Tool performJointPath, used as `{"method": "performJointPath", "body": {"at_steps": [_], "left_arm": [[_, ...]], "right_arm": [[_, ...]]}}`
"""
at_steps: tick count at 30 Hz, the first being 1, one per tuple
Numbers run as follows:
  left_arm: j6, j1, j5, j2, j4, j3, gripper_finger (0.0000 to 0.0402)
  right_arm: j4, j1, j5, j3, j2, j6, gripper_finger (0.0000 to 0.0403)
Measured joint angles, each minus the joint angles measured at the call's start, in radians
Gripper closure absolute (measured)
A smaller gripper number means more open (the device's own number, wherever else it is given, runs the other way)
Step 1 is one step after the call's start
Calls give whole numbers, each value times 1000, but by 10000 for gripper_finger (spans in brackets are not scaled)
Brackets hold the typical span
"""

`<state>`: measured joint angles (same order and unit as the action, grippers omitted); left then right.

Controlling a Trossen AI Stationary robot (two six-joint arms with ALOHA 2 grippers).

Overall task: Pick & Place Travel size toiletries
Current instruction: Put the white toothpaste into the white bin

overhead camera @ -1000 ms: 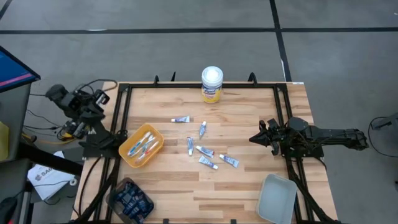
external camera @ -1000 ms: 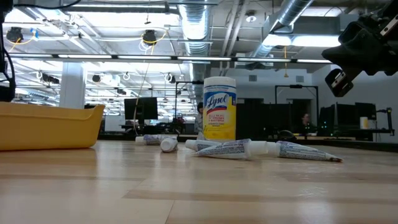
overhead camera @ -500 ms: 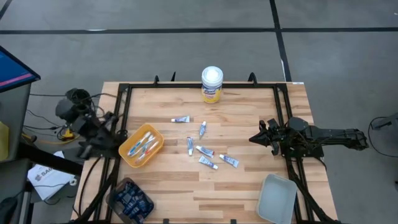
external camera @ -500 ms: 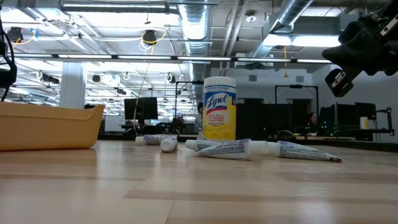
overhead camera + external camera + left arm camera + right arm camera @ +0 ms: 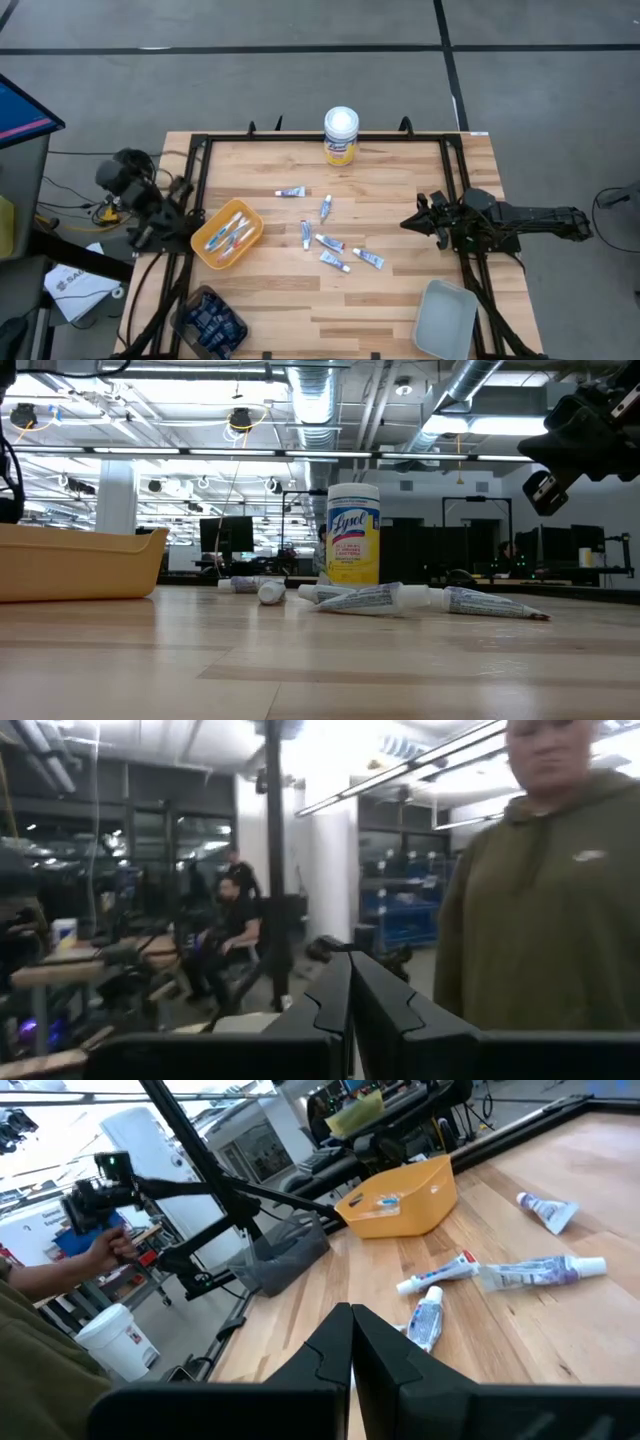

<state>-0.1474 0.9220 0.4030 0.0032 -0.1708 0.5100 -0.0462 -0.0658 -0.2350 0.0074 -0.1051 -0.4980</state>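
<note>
Wood table [image 5: 400, 300] held six loose tubes [image 5: 329, 242] mid-surface. Both grippers, left [image 5: 178, 190] and right [image 5: 407, 223], sat pressed shut, empty. Best approach: open wide, descend across one tube.

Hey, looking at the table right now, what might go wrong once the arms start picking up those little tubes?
Three risks stand out:
1. The tubes lie close together mid-table, so fingers closing on one may nudge or drag a neighbour.
2. A person stands off the table's front edge; a swing could hit them.
3. The yellow bin already holds toothbrushes, so a careless drop could bounce out.
</note>
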Motion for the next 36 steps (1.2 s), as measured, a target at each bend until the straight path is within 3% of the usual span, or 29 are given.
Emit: {"method": "performJointPath", "body": {"at_steps": [5,12,18,23,32,36], "left_arm": [[10,0,-119,-2,224,-203,400],[20,-1,-142,-3,624,-506,400],[-7,-61,-171,-3,600,-504,400],[15,-231,-119,-3,555,-504,400],[185,-611,-244,-3,380,-504,400],[252,-758,-410,-3,279,-504,400]], "right_arm": [[0,0,0,0,0,0,403],[1,0,0,0,1,0,403],[0,0,0,0,2,0,403],[0,0,0,0,2,0,403],[0,0,0,0,2,0,403],[0,0,0,0,2,0,403]]}}
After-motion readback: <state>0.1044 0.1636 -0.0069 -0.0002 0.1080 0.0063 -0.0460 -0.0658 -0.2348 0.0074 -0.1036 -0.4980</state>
